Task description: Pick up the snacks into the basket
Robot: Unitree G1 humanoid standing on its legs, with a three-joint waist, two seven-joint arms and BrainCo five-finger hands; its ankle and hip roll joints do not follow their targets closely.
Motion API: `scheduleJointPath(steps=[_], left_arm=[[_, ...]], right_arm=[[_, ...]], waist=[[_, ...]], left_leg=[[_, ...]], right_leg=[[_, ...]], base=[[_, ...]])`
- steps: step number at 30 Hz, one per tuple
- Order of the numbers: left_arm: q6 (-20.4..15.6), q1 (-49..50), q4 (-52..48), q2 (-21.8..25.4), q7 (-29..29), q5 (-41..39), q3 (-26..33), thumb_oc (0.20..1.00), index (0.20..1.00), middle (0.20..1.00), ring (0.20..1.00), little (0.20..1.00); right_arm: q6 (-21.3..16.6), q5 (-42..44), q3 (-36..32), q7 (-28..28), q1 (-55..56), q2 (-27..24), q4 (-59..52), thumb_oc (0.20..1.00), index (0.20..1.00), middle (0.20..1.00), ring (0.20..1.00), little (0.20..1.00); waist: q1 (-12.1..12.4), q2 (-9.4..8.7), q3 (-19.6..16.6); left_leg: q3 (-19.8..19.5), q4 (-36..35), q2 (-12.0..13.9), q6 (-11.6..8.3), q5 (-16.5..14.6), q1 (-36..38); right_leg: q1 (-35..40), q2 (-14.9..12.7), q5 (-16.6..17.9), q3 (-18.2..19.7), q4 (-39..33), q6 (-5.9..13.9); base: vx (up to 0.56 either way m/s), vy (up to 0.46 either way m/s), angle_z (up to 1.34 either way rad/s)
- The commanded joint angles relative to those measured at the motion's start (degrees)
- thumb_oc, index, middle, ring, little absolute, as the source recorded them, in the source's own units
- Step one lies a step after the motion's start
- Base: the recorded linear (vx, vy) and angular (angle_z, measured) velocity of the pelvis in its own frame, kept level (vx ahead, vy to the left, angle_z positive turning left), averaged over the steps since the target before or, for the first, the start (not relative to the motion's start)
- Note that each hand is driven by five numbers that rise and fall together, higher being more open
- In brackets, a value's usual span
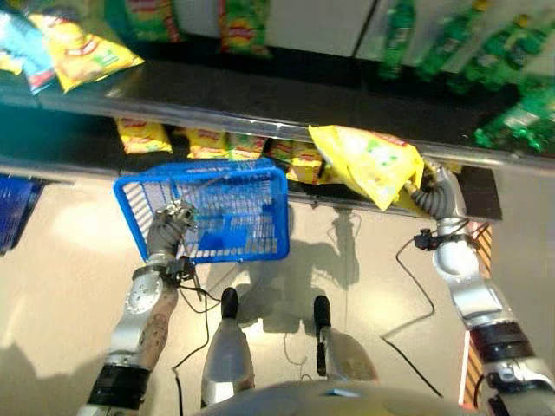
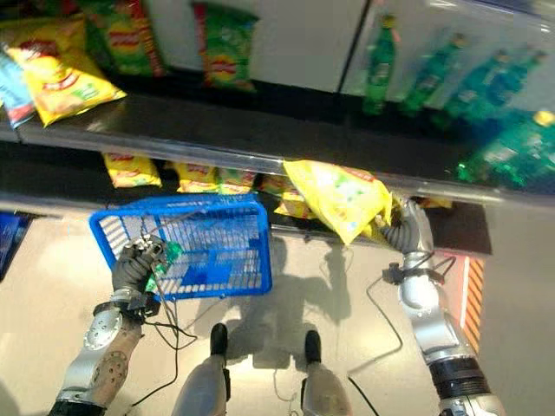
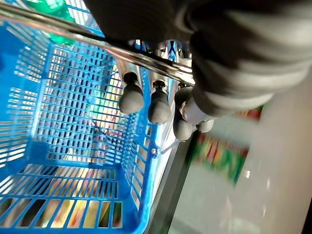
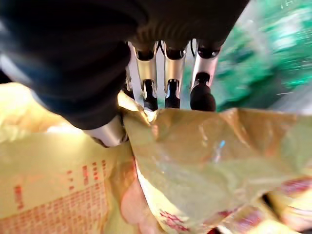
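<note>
- Shelving ahead: upper dark shelf (image 1: pixel 260 95) carries yellow chip bags (image 1: pixel 82 48) on the robot's left, red-and-green bags (image 2: pixel 224 43) at the back, green bottles (image 2: pixel 434 74) to the right.
- Lower shelf (image 1: pixel 486 191) sits under it, with a row of yellow snack packs (image 1: pixel 208 143) along its front edge, partly hidden behind the basket rim and the held bag.
- Blue basket (image 1: pixel 260 247) hangs in front of the lower shelf, just left of centre; its metal handle (image 3: pixel 73 34) runs under the left hand (image 1: pixel 173 221), fingers (image 3: pixel 130 97) curled round it (wrist view confirms the wrap).
- Basket mesh shows yellow packaging through the slats; can't tell if that lies inside or is the shelf stock behind.
- Large yellow snack bag (image 1: pixel 368 165) is up at the lower shelf's edge, right of the basket and apart from it, tilted, one corner hanging down.
- Right hand (image 1: pixel 438 191) is at the bag's right end; fingers (image 4: pixel 168 73) and thumb pinch the crumpled edge of the bag.
- Second blue basket (image 1: pixel 13 212) at the far left edge.
- Print on the bags: red text, too blurred to read.
</note>
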Motion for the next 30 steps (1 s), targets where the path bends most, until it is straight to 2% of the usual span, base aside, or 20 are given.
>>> scheduleJointPath(steps=[1, 2, 3, 4, 5, 6, 7, 8, 9, 10, 11, 12, 14, 15, 16, 18, 20, 23, 24, 30], left_arm=[[-6.69, -4.79, -8.02, 3.27, -3.97, 1.39, -0.4, 0.2, 0.2, 0.2, 0.2, 0.2], [-6.55, -5.13, -7.66, 2.83, -4.27, 1.16, -1.27, 0.2, 0.2, 0.2, 0.2, 0.2], [-6.19, -6.31, -6.67, 1.88, -4.96, 0.84, -3.86, 0.2, 0.2, 0.2, 0.2, 0.2], [-6.21, -6.41, -6.62, 1.86, -4.97, 0.84, -3.87, 0.2, 0.2, 0.2, 0.2, 0.2], [-5.83, -7.54, -6.52, 1.65, -6.4, 0.69, -5.47, 0.2, 0.2, 0.2, 0.2, 0.2], [-5.83, -7.58, -6.51, 1.64, -6.41, 0.69, -5.43, 0.2, 0.2, 0.2, 0.2, 0.2], [-5.61, -7.5, -6.84, 1.31, -7.88, 0.17, -7.2, 0.2, 0.2, 0.2, 0.2, 0.2], [-5.61, -7.47, -6.84, 1.29, -7.89, 0.16, -7.19, 0.2, 0.2, 0.2, 0.2, 0.2], [-5.51, -7.66, -7.1, 0.93, -8.86, 0.04, -8.65, 0.2, 0.2, 0.2, 0.2, 0.2], [-5.53, -7.63, -7.07, 0.86, -8.88, 0.04, -8.58, 0.2, 0.2, 0.2, 0.2, 0.2], [-5.42, -8.34, -7.13, 0.7, -9.11, -0.43, -10.4, 0.2, 0.2, 0.2, 0.2, 0.2], [-5.44, -8.37, -7.08, 0.66, -9.11, -0.43, -10.4, 0.2, 0.2, 0.2, 0.2, 0.2], [-5.7, -10.65, -6.94, 1.16, -9.22, -0.56, -12.86, 0.2, 0.2, 0.2, 0.2, 0.2], [-5.74, -11.88, -7.06, 1.51, -9.32, -0.71, -14.34, 0.2, 0.2, 0.2, 0.2, 0.2], [-5.58, -16.34, -6.84, 1.41, -9.35, -1.55, -18.13, 0.2, 0.2, 0.2, 0.2, 0.2], [-5.53, -17.46, -6.75, 1.4, -9.5, -1.86, -19.0, 0.2, 0.2, 0.2, 0.2, 0.2], [-5.7, -21.56, -7.31, 0.2, -8.71, -3.03, -22.71, 0.2, 0.2, 0.2, 0.2, 0.2], [-5.89, -24.41, -7.22, -0.8, -7.92, -3.44, -25.32, 0.2, 0.2, 0.2, 0.2, 0.2], [-6.0, -26.7, -6.93, -2.17, -7.03, -3.63, -26.85, 0.2, 0.2, 0.2, 0.2, 0.2], [-5.76, -30.18, -5.87, -4.78, -5.96, -4.17, -30.1, 0.2, 0.2, 0.2, 0.2, 0.2]], right_arm=[[-4.0, 0.96, 2.33, 1.58, -0.81, -2.13, -2.58, 0.2, 0.2, 0.2, 0.2, 0.2], [-4.11, 0.67, 3.73, 2.45, -0.76, -2.62, -1.73, 0.2, 0.2, 0.2, 0.2, 0.2], [-4.01, 0.87, 5.48, 3.36, -0.6, -3.24, -0.16, 0.2, 0.2, 0.2, 0.2, 0.2], [-4.03, 0.87, 5.46, 3.34, -0.68, -3.26, -0.11, 0.2, 0.2, 0.2, 0.2, 0.2], [-3.99, -0.1, 7.51, 4.52, -2.11, -4.61, 1.01, 0.2, 0.2, 0.2, 0.2, 0.2], [-4.02, -0.1, 7.54, 4.5, -2.22, -4.62, 1.07, 0.2, 0.2, 0.2, 0.2, 0.2], [-4.32, -0.91, 9.94, 5.91, -3.05, -5.45, 1.62, 0.2, 0.2, 0.2, 0.2, 0.2], [-4.34, -0.91, 9.99, 5.89, -3.08, -5.47, 1.68, 0.2, 0.2, 0.2, 0.2, 0.2], [-4.46, -2.34, 12.92, 7.58, -4.11, -6.04, 2.72, 0.2, 0.2, 0.2, 0.2, 0.2], [-4.48, -2.36, 13.06, 7.54, -4.21, -6.07, 2.83, 0.2, 0.2, 0.2, 0.2, 0.2], [-4.83, -2.15, 15.11, 9.06, -4.46, -5.91, 3.06, 0.2, 0.2, 0.2, 0.2, 0.2], [-4.86, -2.13, 15.15, 9.04, -4.52, -5.94, 3.14, 0.2, 0.2, 0.2, 0.2, 0.2], [-4.84, -2.53, 19.53, 10.53, -8.04, -6.08, 5.31, 0.2, 0.2, 0.2, 0.2, 0.2], [-5.09, -1.82, 21.67, 11.34, -9.12, -6.11, 6.34, 0.2, 0.2, 0.2, 0.2, 0.2], [-4.77, -1.99, 26.69, 12.72, -12.83, -6.66, 9.65, 0.2, 0.2, 0.2, 0.2, 0.2], [-4.67, -2.24, 28.67, 13.22, -14.57, -5.87, 11.81, 0.2, 0.2, 0.2, 0.2, 0.2], [-4.52, -2.84, 34.78, 14.92, -20.09, -4.06, 13.94, 0.2, 0.2, 0.2, 0.2, 0.2], [-4.19, -3.14, 37.94, 14.97, -23.63, -2.0, 16.25, 0.2, 0.2, 0.2, 0.2, 0.2], [-3.8, -3.29, 39.57, 14.44, -25.95, 0.25, 18.68, 0.2, 0.2, 0.2, 0.2, 0.2], [-3.1, -4.12, 42.68, 13.36, -31.58, 3.66, 21.61, 0.2, 0.2, 0.2, 0.2, 0.2]], waist=[[0.02, -1.51, -5.98], [-0.37, -1.11, -5.77], [-0.49, -1.06, -4.89], [-0.48, -0.93, -4.9], [-0.3, -1.49, -4.23], [-0.36, -1.43, -4.29], [-0.4, -1.7, -4.67], [-0.39, -1.68, -4.74], [-0.66, -1.02, -5.58], [-0.65, -0.93, -5.59], [-1.4, -0.03, -6.01], [-1.39, 0.01, -6.08], [-1.38, -0.05, -5.16], [-0.95, -0.35, -3.88], [-1.46, -0.21, -1.65], [-1.39, -0.05, -1.26], [-0.45, 0.09, 1.75], [0.01, 0.38, 3.45], [0.36, 0.89, 4.82], [1.07, 2.16, 7.97]], left_leg=[[-2.81, -2.13, 1.77, 1.98, 2.41, -1.86], [-3.26, -2.58, 2.28, 1.82, 3.03, -1.63], [-5.28, -1.14, 1.11, 2.23, 2.35, -1.35], [-5.35, -1.06, 1.23, 2.2, 2.51, -1.62], [-8.15, 3.05, -3.67, 3.23, -1.18, -1.73], [-8.21, 3.13, -3.64, 3.22, -1.03, -1.99], [-7.79, 7.04, -9.96, 5.08, -6.28, -1.51], [-7.75, 7.16, -9.98, 5.14, -6.41, -1.57], [-6.51, 6.92, -13.26, 7.05, -9.13, -0.06], [-6.44, 6.91, -13.21, 7.12, -9.28, 0.03], [-4.06, 4.46, -12.35, 7.51, -8.48, 0.66], [-4.04, 4.23, -12.32, 7.5, -8.35, 0.69], [-5.36, 4.02, -11.72, 6.95, -7.18, -1.08], [-6.88, 4.64, -12.19, 6.74, -6.82, -2.34], [-4.78, 5.1, -11.29, 6.1, -5.65, -5.26], [-5.46, 5.5, -11.45, 5.97, -5.3, -6.43], [-7.5, 7.25, -12.58, 6.1, -5.02, -10.15], [-8.07, 8.89, -13.19, 6.18, -4.95, -12.61], [-8.29, 9.73, -13.47, 6.33, -4.88, -14.39], [-9.05, 11.55, -14.63, 6.39, -4.55, -17.85]], right_leg=[[-3.02, 2.54, -10.23, 2.12, 10.92, -0.06], [-3.0, 3.32, -10.34, 1.21, 11.23, -0.48], [-2.47, 3.6, -10.02, 0.76, 11.45, -1.07], [-2.58, 3.72, -9.69, 0.73, 11.24, -1.08], [-2.02, 3.52, -8.76, 0.44, 9.97, -1.66], [-2.14, 3.56, -8.47, 0.41, 9.77, -1.64], [-2.32, 3.63, -6.97, 0.77, 7.8, -1.98], [-2.31, 3.61, -6.98, 0.81, 7.73, -1.94], [-2.84, 4.29, -6.24, 1.39, 5.95, -1.95], [-2.75, 4.33, -6.27, 1.47, 5.88, -1.92], [-3.39, 5.1, -5.88, 0.77, 5.12, -1.65], [-3.45, 5.12, -5.81, 0.78, 5.06, -1.66], [-5.67, 5.41, -5.98, 0.38, 6.2, -1.67], [-6.98, 5.63, -6.03, 0.37, 7.16, -1.85], [-8.96, 4.84, -6.16, -1.45, 8.33, -2.04], [-9.97, 4.68, -6.18, -2.15, 8.79, -2.16], [-13.75, 4.71, -5.81, -2.14, 11.26, -2.46], [-16.16, 4.44, -5.58, -2.56, 12.88, -2.52], [-18.11, 4.27, -5.57, -2.44, 14.03, -2.55], [-21.8, 3.8, -5.91, -2.38, 16.74, -2.67]], base=[[-0.07, -0.381, 0.05], [-0.05, -0.319, -0.12], [-0.06, -0.317, -0.01], [-0.13, -0.343, 0.1], [-0.11, -0.164, 0.14], [-0.19, -0.284, 0.07], [-0.1, -0.115, -0.01], [-0.13, -0.16, 0.08], [-0.03, -0.037, -0.09], [-0.08, -0.033, -0.16], [-0.03, 0.01, -0.21], [-0.12, -0.008, 0.01], [-0.13, -0.026, 0.03], [-0.25, -0.042, 0.01], [-0.27, -0.036, 0.15], [-0.14, -0.003, 0.58], [-0.16, 0.005, 0.34], [-0.1, 0.024, 0.15], [-0.08, 0.043, 0.15], [-0.06, 0.036, 0.13]])
